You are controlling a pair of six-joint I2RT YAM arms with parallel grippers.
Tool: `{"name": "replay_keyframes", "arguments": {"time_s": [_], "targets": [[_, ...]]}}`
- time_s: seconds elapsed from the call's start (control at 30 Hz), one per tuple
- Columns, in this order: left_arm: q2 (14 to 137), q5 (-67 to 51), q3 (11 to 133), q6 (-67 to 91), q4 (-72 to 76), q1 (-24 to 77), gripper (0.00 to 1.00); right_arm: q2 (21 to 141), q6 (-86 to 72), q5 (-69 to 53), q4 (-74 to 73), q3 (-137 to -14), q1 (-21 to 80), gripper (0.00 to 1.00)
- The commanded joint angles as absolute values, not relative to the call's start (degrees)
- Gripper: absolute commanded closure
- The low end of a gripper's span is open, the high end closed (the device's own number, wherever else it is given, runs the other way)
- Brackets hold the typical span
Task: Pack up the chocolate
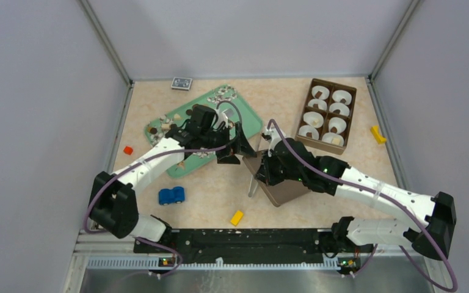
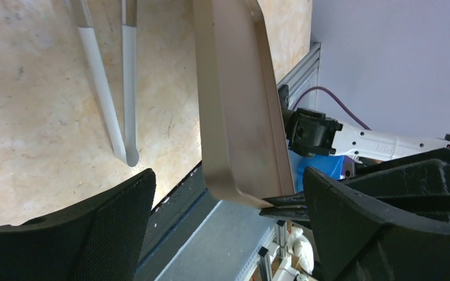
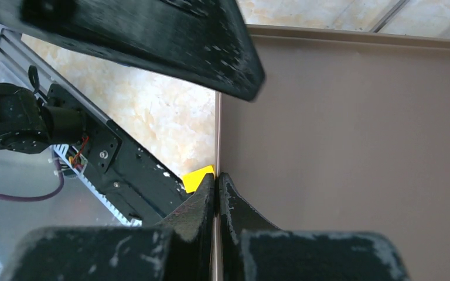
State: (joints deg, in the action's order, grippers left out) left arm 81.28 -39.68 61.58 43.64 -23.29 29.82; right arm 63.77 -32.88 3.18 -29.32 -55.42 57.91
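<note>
Far left there's a small red block (image 1: 128,149) on the table, and a blue car (image 1: 171,195) a bit nearer the arms. Next over is the green tray (image 1: 253,122), which is where most of the chocolate (image 1: 225,93) is: tiny brown and cream bits scattered over it, with a bunch at the far end. The left arm reaches across the tray, and the left gripper (image 1: 237,146) hangs just past its right edge with the jaws wide apart and nothing in them.

Right beside that are the tweezers (image 2: 126,88), lying on the table next to the brown lid (image 1: 281,189). The right gripper (image 3: 217,178) has its jaws pinched tight on the lid's rim, which is really clear from its wrist cam. I can't tell if the lid is actually off the table. A yellow block (image 3: 198,178) sits near the front rail.

Further right and back is the brown box (image 1: 349,107) with eight white paper cups, a couple with a brown piece inside. Another yellow block (image 1: 377,134) is just right of it.
</note>
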Motion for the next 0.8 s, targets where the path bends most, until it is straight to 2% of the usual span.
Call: {"name": "replay_keyframes", "arguments": {"time_s": [0.0, 0.2, 0.57, 0.77], "targets": [[84.5, -42.0, 61.7, 44.7, -18.5, 31.9, 0.01, 61.0, -31.6, 1.1, -24.9, -54.5, 57.8, 1.00], [88.2, -43.4, 61.2, 46.1, -15.2, 33.8, 0.13, 59.9, -31.3, 0.3, -24.0, -52.9, 57.8, 1.00], [87.5, -47.1, 57.9, 49.4, -10.1, 34.1, 0.49, 58.1, -31.7, -0.9, -23.4, -50.2, 57.8, 1.00], [87.3, -49.6, 56.8, 50.4, -8.0, 34.1, 0.52, 58.0, -31.7, -0.7, -23.1, -49.0, 57.8, 1.00]]}}
